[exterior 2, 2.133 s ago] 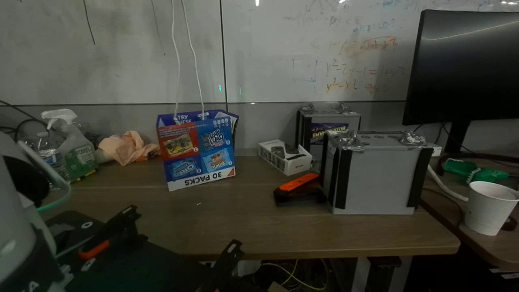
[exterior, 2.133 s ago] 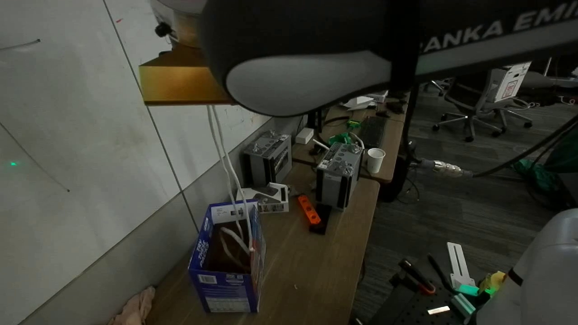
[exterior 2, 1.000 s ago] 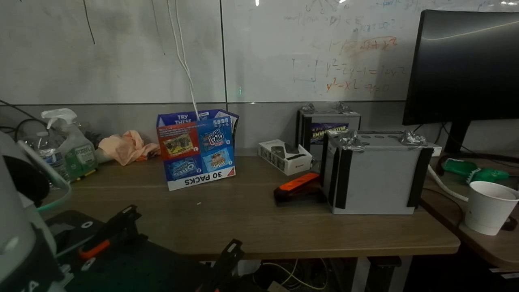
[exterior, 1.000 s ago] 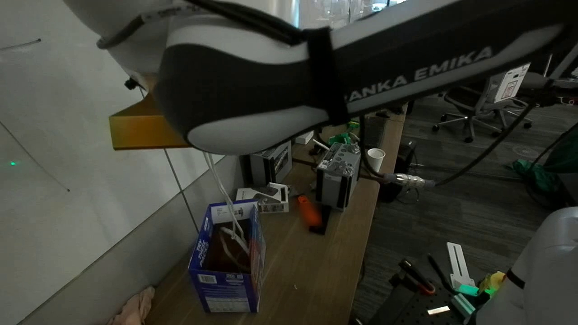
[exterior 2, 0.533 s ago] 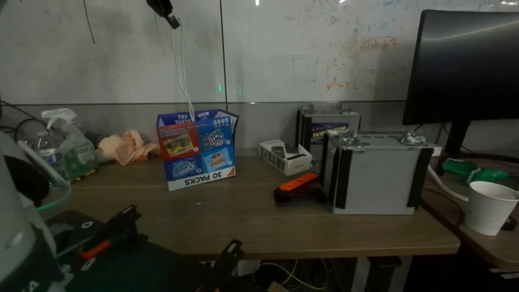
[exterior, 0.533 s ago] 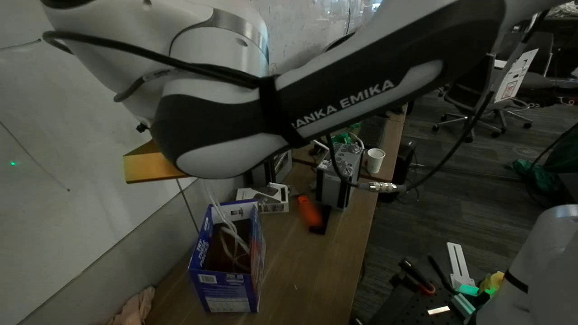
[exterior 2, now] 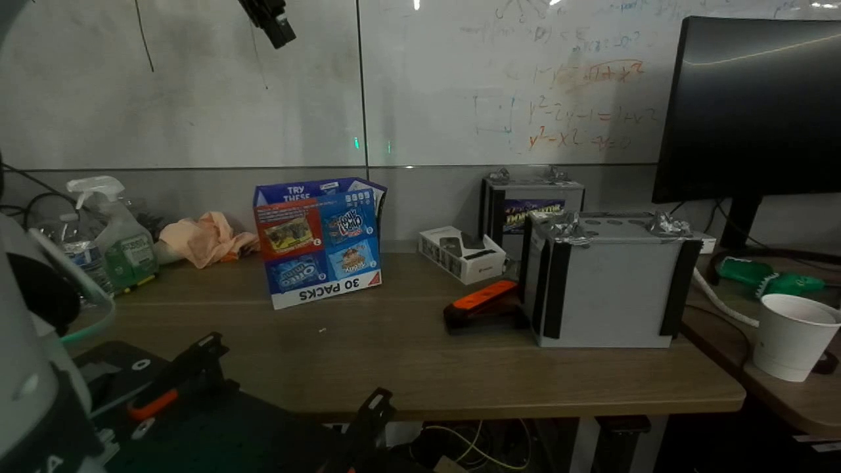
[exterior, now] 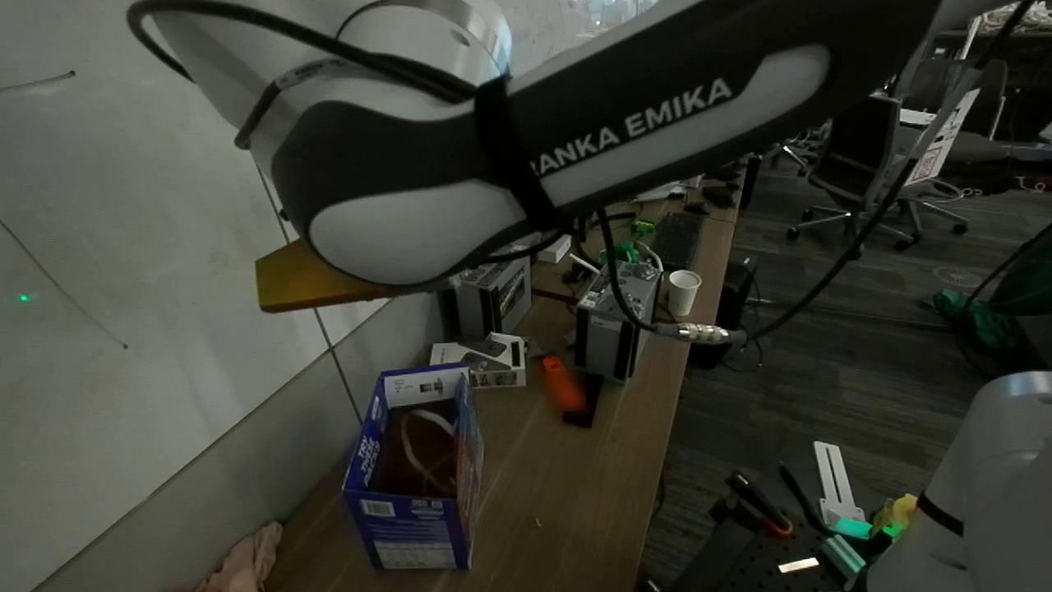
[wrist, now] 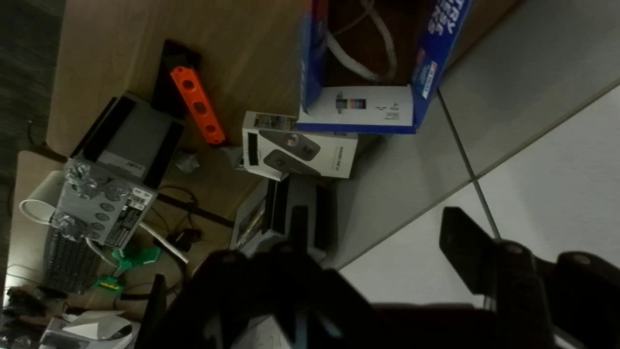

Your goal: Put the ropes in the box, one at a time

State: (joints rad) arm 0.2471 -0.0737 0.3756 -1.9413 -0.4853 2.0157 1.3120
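The desk spreads below the hand, well apart from it. The box stands upright on the desk, lower than the hand and, in the wrist view, ahead of it; its thin card walls are probably light and easily knocked askew, so any hold belongs on a top edge. The rope curves in a loose loop inside the box, likewise below and ahead of the hand; whether more than one length lies there cannot be told. Judged limp, light and hard to damage, it is best pinched across a raised strand, with slack likely to trail over the rim. The hand hangs at a slant, its fingers wide apart; it holds nothing and touches nothing visible.
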